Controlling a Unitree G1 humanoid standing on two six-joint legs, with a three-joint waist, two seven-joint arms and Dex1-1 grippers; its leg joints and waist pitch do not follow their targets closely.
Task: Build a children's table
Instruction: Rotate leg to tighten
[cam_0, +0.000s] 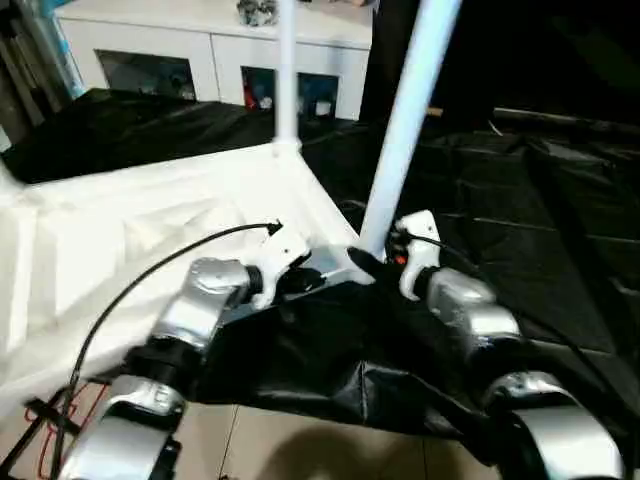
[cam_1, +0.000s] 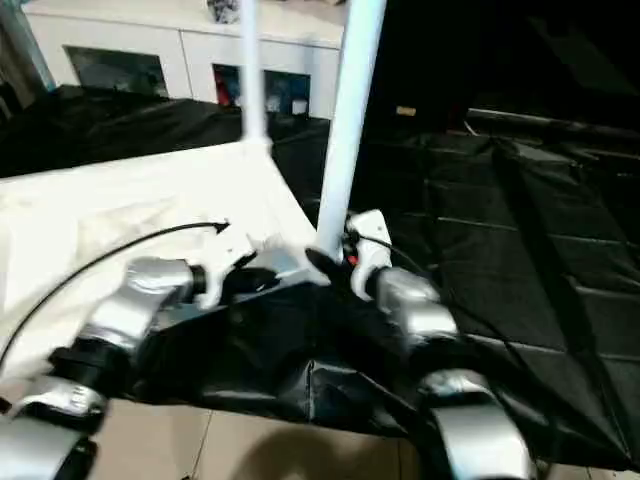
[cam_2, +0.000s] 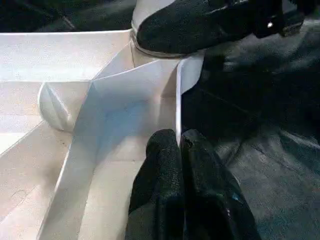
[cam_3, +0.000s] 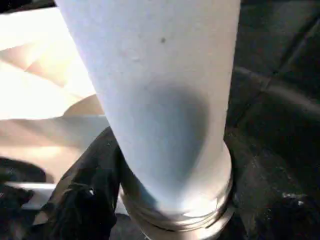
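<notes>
The children's table lies upside down on black sheeting, its white ribbed top (cam_0: 120, 230) facing up. One white leg (cam_0: 286, 80) stands in the far corner socket. A second, thicker-looking leg (cam_0: 400, 130) rises from the near right corner socket. My right gripper (cam_0: 375, 258) is opening around this leg's base, one black finger (cam_3: 85, 200) beside it just above the socket collar. My left gripper (cam_2: 179, 140) is shut on the thin rim wall (cam_2: 178, 100) of the top, a short way from that corner.
Black sheeting (cam_0: 520, 200) covers the ground to the right and in front. A white cabinet (cam_0: 200, 50) with glass-fronted compartments stands behind. Pale floor tiles (cam_0: 280, 440) show at the near edge. A black cable (cam_0: 150, 265) loops over my left forearm.
</notes>
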